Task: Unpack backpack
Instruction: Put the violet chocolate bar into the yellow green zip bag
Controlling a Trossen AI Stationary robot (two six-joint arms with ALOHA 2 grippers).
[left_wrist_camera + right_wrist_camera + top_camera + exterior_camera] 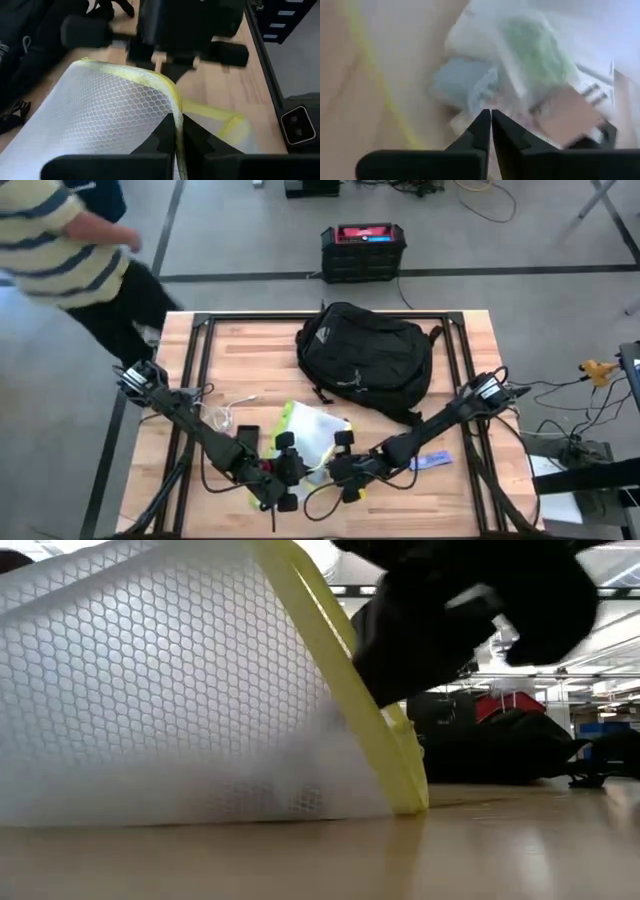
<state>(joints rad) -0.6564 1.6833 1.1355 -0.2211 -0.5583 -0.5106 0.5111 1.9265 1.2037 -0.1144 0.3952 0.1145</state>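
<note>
Backpack [365,358] lies near the bench's far edge; my left claw [178,131] pinches the mesh pouch [312,435] by the near edge, and my right claw is shut over its contents. I'd pull its rims apart gently, keeping my left grip firm.

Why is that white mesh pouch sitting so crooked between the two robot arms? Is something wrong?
Nothing looks broken. The mesh pouch sits tilted because the left hand pinches its yellow edge; the right hand reaches into the pouch. The backpack lies flat behind it. A small blue item lies near the right arm.
</note>
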